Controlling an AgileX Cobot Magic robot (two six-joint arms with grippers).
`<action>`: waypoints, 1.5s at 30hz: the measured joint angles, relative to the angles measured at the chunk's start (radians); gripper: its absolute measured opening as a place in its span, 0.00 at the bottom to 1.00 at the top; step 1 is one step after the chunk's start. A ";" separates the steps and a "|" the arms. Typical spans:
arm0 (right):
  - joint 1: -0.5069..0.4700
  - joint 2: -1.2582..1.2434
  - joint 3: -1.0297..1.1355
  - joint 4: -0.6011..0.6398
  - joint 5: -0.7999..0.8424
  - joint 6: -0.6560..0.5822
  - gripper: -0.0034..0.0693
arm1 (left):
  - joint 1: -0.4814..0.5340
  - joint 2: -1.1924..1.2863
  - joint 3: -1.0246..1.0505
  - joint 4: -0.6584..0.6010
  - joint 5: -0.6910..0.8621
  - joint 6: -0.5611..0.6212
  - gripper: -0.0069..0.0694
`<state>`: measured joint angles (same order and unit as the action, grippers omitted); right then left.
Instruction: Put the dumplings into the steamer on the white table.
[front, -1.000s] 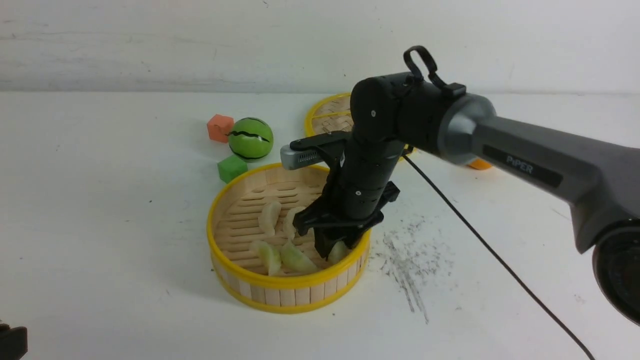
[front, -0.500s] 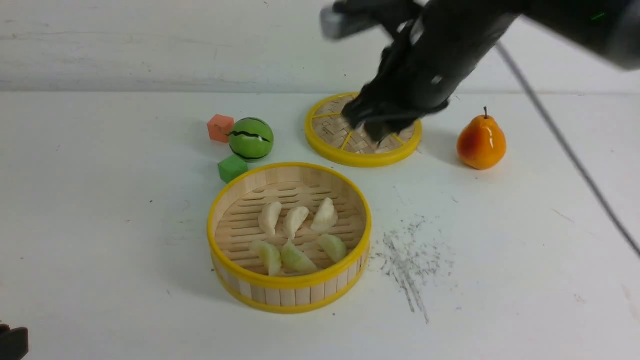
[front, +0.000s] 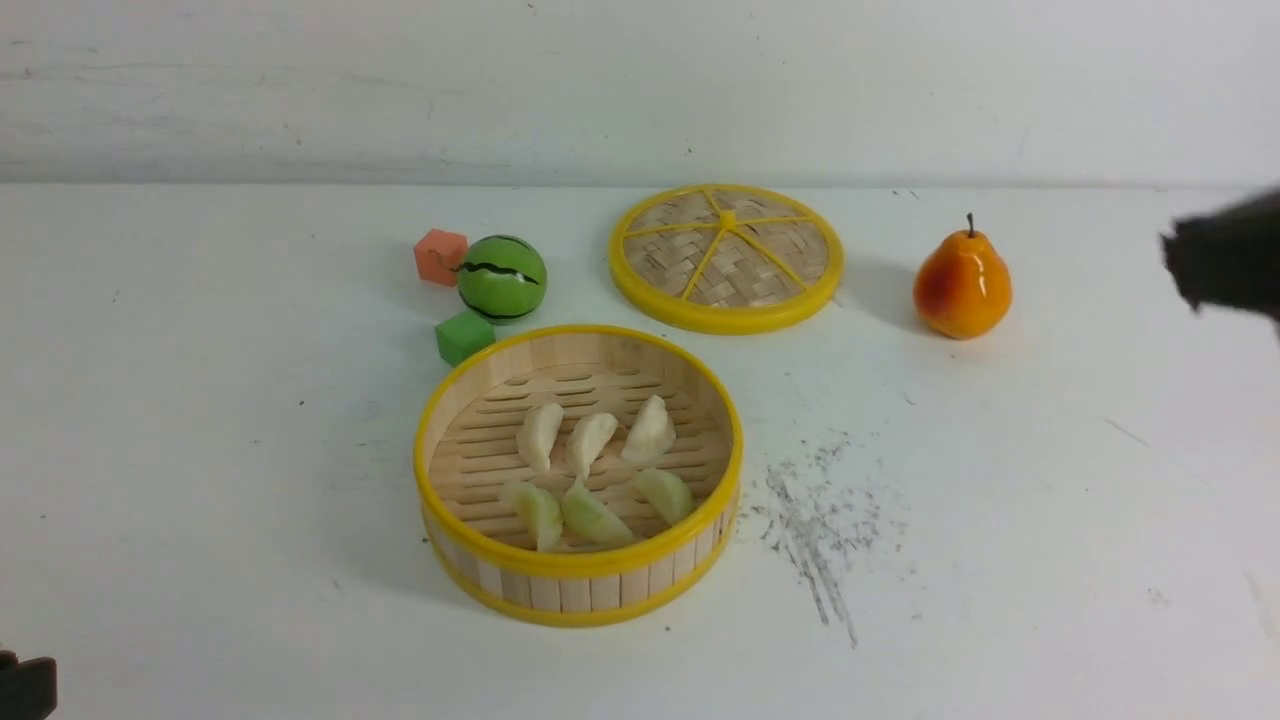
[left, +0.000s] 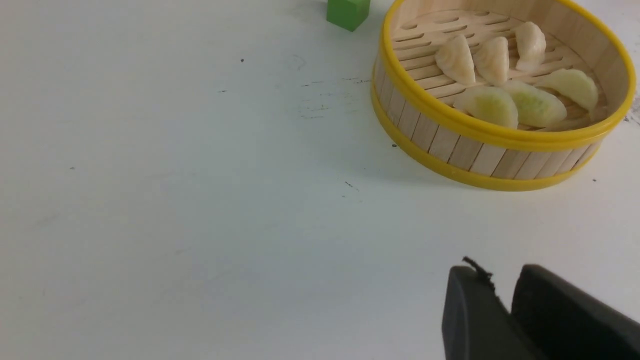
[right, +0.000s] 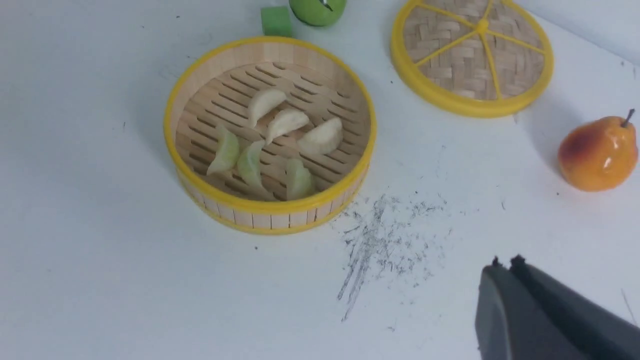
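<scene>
All six dumplings (front: 590, 470) sit inside the steamer (front: 578, 580) on the white counter (front: 200, 450): three cream ones in a row toward its far side, three greenish ones along its near wall. Lid (front: 726, 256) lies flat behind the steamer, pear (front: 961, 285) to the lid's right. Green ball (front: 501, 277) and two cubes sit behind-left of the steamer. Right pincer (right: 502, 267) closed, empty, off to the steamer's right. Left pincer (left: 492, 290) nearly closed, a narrow gap between its fingers, holding nothing.
</scene>
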<state>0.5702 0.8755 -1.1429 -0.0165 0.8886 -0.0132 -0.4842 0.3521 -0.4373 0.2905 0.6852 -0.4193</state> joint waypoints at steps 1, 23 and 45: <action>0.000 -0.091 0.110 -0.001 -0.088 0.000 0.02 | 0.000 0.000 0.000 0.000 0.000 0.000 0.26; 0.000 -0.879 1.131 0.106 -1.029 -0.028 0.04 | 0.000 0.000 0.000 -0.001 0.003 0.000 0.28; -0.560 -0.885 1.169 0.027 -0.668 0.126 0.04 | 0.000 0.000 0.000 -0.001 0.003 0.000 0.29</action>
<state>0.0101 -0.0098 0.0265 0.0106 0.2208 0.1131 -0.4842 0.3516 -0.4373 0.2894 0.6885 -0.4193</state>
